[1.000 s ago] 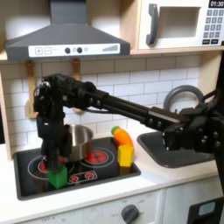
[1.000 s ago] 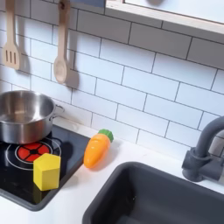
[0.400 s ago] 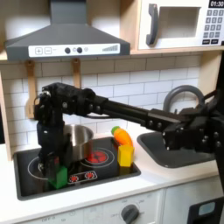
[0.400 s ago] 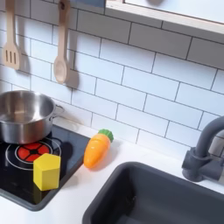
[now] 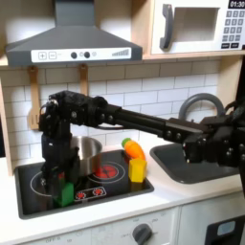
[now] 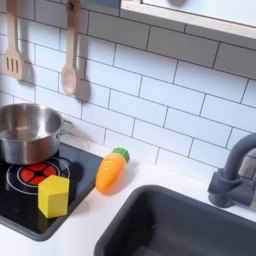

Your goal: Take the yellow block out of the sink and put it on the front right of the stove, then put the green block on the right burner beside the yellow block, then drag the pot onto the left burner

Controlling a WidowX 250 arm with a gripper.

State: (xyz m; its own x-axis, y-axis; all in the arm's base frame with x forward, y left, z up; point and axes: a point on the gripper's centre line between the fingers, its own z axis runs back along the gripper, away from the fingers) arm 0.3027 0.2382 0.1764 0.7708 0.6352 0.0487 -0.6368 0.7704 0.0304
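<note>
- Two steps look open to me: the green block [image 5: 65,193] sits at the stove's [image 5: 29,204] front, at about 6 o'clock from the left burner [image 5: 45,179] in the first exterior view, with the hand [image 5: 62,176] low over it.
- Whether its fingers are clamped on the block or released, I cannot tell.
- Next, I judge, a lift and a carry toward 3 o'clock, onto the right burner [image 5: 107,172].
- Upright, the green block's long axis runs 12 to 6.
- Behind, the pot [image 5: 86,151] stands at 12 o'clock of the burners.
- Already at front right is the yellow block [image 5: 138,169], also upright.
</note>
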